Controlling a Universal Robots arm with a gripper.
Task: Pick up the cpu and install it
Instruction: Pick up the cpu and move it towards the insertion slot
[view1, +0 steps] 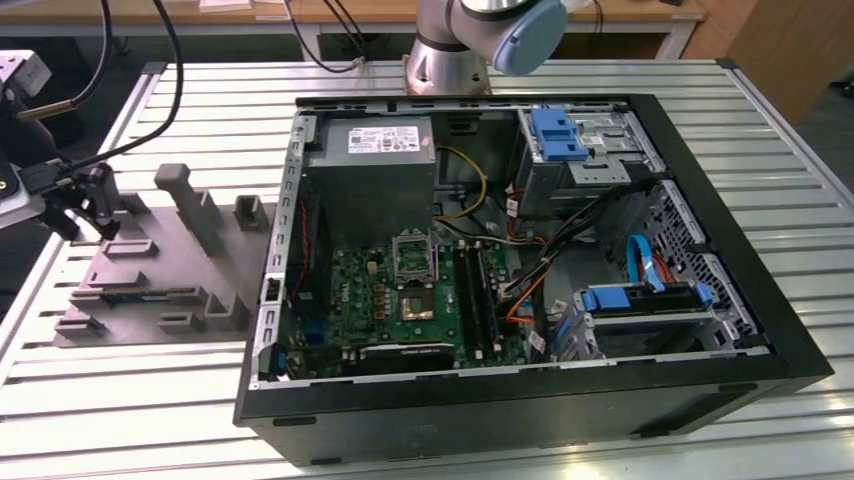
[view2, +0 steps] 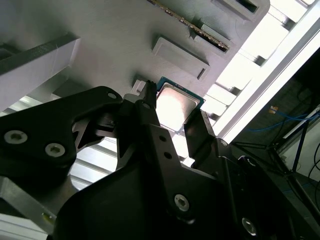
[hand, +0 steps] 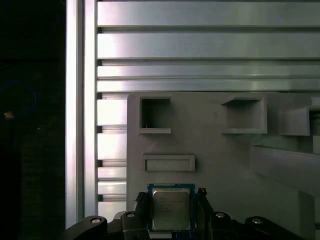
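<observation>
Evidently the jaws are gripping one square chip (hand: 171, 208) between them, its silvery face pointing away from one grey tray (hand: 210, 145).

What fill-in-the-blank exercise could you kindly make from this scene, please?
1. The holder beneath the cpu is coloured ____.
2. In the exterior view, the pincer is on the computer case's ____ side.
3. The case's drive brackets are coloured ____.
Missing words: grey; left; blue.
</observation>
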